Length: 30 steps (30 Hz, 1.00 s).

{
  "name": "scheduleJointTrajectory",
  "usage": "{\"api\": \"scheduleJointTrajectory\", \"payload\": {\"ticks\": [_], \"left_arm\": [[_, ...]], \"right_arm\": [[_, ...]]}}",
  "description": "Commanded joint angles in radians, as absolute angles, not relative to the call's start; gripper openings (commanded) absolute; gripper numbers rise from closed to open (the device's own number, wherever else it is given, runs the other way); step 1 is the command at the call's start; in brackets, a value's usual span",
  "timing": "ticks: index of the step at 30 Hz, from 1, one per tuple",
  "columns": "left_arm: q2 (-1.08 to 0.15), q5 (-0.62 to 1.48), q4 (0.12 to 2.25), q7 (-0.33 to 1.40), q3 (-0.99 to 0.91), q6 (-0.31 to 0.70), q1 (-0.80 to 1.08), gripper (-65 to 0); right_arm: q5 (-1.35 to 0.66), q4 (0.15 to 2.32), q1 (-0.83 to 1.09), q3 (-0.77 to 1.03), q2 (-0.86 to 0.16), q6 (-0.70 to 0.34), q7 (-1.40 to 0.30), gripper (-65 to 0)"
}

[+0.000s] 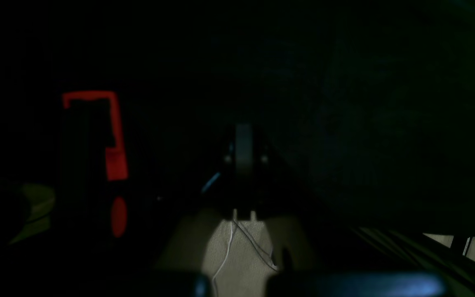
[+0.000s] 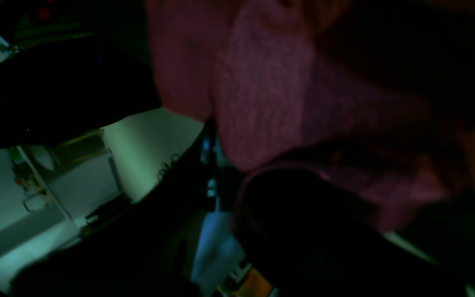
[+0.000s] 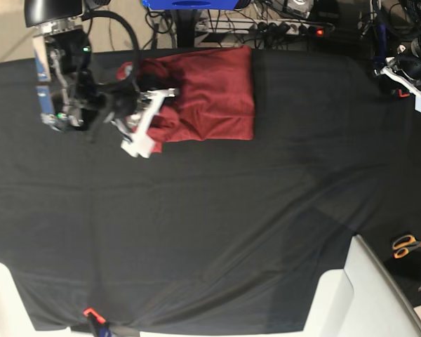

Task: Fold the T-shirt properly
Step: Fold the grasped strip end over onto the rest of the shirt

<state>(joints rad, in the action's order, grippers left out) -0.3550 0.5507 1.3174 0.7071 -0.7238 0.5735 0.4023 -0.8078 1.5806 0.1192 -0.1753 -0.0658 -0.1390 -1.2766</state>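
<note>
A: Near edge first, taking the T-shirt as reference. What lies closest to the camera in the base view?

B: White panels at the front corners, then the black tablecloth (image 3: 210, 232) spreading over the whole surface. A pair of orange-handled scissors (image 3: 407, 245) sits off the cloth's edge, well apart from the T-shirt.

A: And the T-shirt itself?

B: The T-shirt (image 3: 210, 95), brick-red, lies at the far edge of the cloth in a roughly rectangular folded shape. The end toward the right arm is bunched and rumpled.

A: Right gripper?

B: The right gripper (image 3: 146, 121) is over that bunched end, its white fingers touching or just above the fabric. The jaws are nearly closed. In the right wrist view, dark and blurred, red fabric fills the space directly in front of the gripper; it appears to be pinching a fold of the T-shirt, though the contact point is hidden.

A: Left gripper?

B: The left gripper (image 3: 410, 81) is at the far corner, well apart from the T-shirt, closed with nothing in it. Its wrist view is too dark to add anything.
</note>
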Motion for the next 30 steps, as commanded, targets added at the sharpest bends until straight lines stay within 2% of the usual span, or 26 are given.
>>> {"api": "scheduleJointTrajectory", "payload": {"ticks": [1, 8, 12, 14, 27, 30], "left_arm": [[-0.377, 0.564, 1.333, 0.691, -0.733, 0.575, 0.406, -65.0], [-0.375, 0.564, 1.333, 0.691, -0.733, 0.575, 0.406, -65.0], [-0.375, 0.564, 1.333, 0.691, -0.733, 0.575, 0.406, -65.0], [-0.375, 0.564, 1.333, 0.691, -0.733, 0.575, 0.406, -65.0], [-0.375, 0.564, 1.333, 0.691, -0.733, 0.575, 0.406, -65.0], [-0.375, 0.564, 1.333, 0.691, -0.733, 0.575, 0.406, -65.0]], "right_arm": [[-0.834, 1.578, 0.104, -0.188, -0.067, -0.142, -1.270, -64.7], [-0.834, 1.521, 0.067, -0.282, -0.061, -0.137, -1.225, -64.7], [-0.840, 1.458, 0.045, -0.334, -0.059, -0.048, -1.190, -64.5], [-0.843, 1.458, 0.031, -0.361, -0.061, -0.038, -1.176, -64.5], [-0.835, 1.377, -0.007, -0.377, -0.039, -0.035, -1.171, -63.8], [-0.835, 1.380, -0.008, -0.377, -0.039, -0.035, -1.173, -54.5]]}}
